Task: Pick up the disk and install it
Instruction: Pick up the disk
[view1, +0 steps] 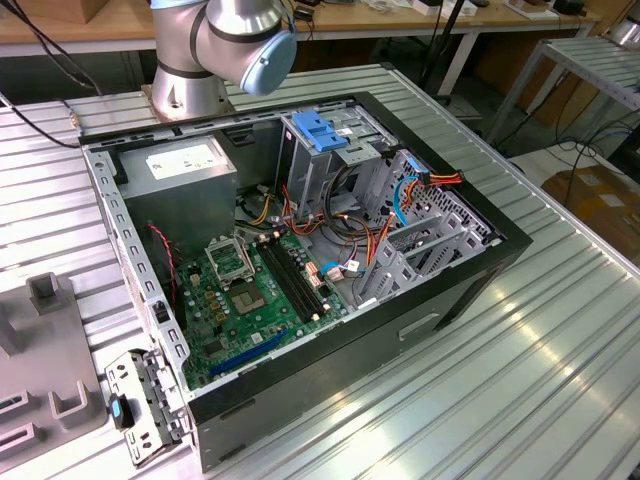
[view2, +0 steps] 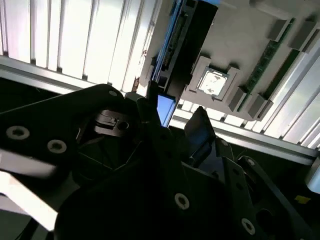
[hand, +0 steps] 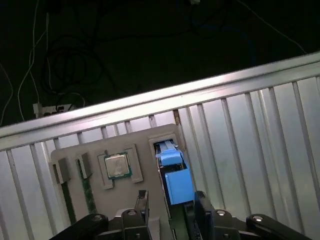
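Though the disk (hand: 178, 184) stands on edge in a slot of the grey fixture tray (hand: 145, 132), it shows little beyond its narrow edge and blue rail, and its labelled face is hidden. The claw (hand: 171, 195) sits right over it with fingers (hand: 142, 200) apart, one on each side, not clamped on it. In the second wrist view the claw's body is a dark mass that is hard to make out. A processor chip (hand: 116, 165) lies in the neighbouring pocket. At the exterior view's left, the tray (view1: 45, 345) is cut off, resting on the ribbed surface (view1: 560, 330) beside the open computer case (view1: 450, 290).
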